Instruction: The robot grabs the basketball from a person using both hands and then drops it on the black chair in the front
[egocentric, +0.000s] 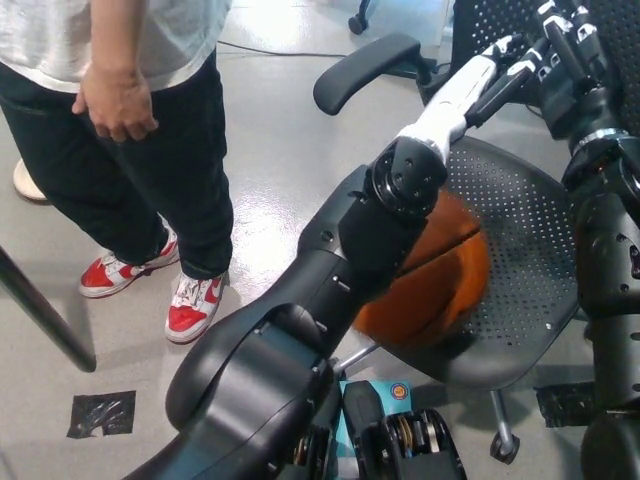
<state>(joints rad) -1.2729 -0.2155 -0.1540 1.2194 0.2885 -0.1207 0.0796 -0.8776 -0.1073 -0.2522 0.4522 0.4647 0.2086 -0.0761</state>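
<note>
The basketball (440, 275) sits on the seat of the black chair (520, 260), partly hidden by the left arm. Both the white left hand (480, 85) and black right hand (565, 55) hover empty, fingers spread, above the chair's far side. To finish cleanly, lift them straight away without nudging the ball.

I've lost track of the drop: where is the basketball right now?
In the head view the basketball sits on the black chair seat, right of centre, partly hidden behind the left forearm, below both raised hands.
</note>
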